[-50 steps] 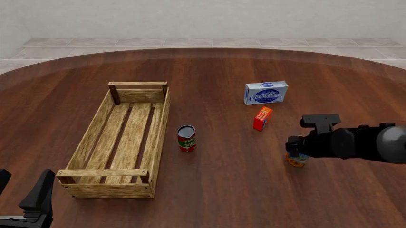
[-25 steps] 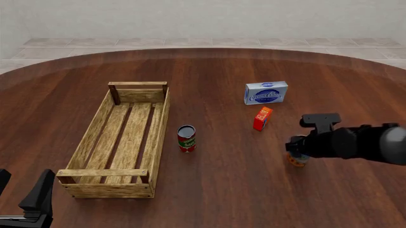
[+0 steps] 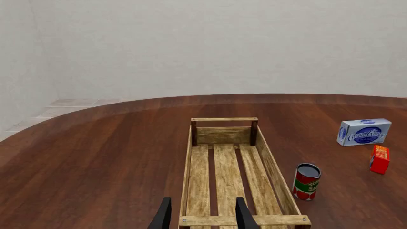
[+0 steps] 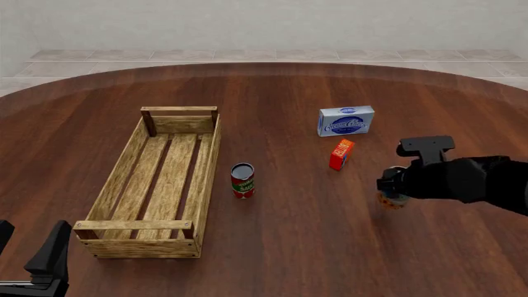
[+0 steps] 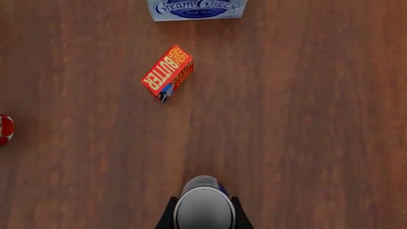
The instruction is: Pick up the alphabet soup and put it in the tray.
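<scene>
The alphabet soup (image 4: 392, 200) is a small can with a blue label and orange marks, at the right of the table, mostly covered by my right arm. My right gripper (image 4: 394, 189) is shut on it. In the right wrist view the can's silver top (image 5: 204, 208) sits between the two fingers (image 5: 167, 215). The tray (image 4: 209, 162) is a long light-wood slatted crate at the left, also in the left wrist view (image 3: 224, 135), with nothing in it. My left gripper (image 4: 31, 270) stands open near the front left corner, just short of the tray's near end (image 3: 202, 217).
A red-and-green can (image 4: 242, 180) stands upright just right of the tray. A red butter box (image 4: 342, 154) and a blue-white cream cheese box (image 4: 347, 120) lie behind the held can. The red-and-green can stands between the held can and the tray.
My right gripper has shifted slightly right and up in the front view, carrying the alphabet soup with it. The left arm has not moved.
</scene>
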Controlling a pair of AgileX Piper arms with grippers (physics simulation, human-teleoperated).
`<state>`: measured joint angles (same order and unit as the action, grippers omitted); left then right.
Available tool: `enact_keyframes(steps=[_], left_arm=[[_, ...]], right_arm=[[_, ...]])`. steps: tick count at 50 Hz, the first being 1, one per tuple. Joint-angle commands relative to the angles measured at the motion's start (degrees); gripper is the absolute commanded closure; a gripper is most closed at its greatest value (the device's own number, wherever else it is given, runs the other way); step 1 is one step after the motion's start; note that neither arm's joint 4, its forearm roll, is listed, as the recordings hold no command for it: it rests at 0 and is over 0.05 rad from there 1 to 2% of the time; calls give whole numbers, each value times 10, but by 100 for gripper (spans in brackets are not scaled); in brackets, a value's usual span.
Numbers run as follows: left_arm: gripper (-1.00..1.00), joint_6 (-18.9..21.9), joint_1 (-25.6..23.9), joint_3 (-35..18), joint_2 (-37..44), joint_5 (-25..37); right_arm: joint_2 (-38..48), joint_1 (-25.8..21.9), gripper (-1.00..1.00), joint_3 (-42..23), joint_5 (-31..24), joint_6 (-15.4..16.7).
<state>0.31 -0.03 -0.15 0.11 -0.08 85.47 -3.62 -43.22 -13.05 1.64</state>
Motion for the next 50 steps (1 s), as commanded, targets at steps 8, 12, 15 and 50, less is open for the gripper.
enact_keyframes(steps=[8,12,15,50], left_arm=[[-100,0,0,0,0,0],[-100,0,0,0,0,0],[-100,0,0,0,0,0],[-100,0,0,0,0,0]], right_arm=[[-72,-35,100,-24,-62,-13],[-88,-50,100,-30,-75,-20],[-95,-62,100,-32,-78,-25],[-98,-181,100,-136,-136,-23]])
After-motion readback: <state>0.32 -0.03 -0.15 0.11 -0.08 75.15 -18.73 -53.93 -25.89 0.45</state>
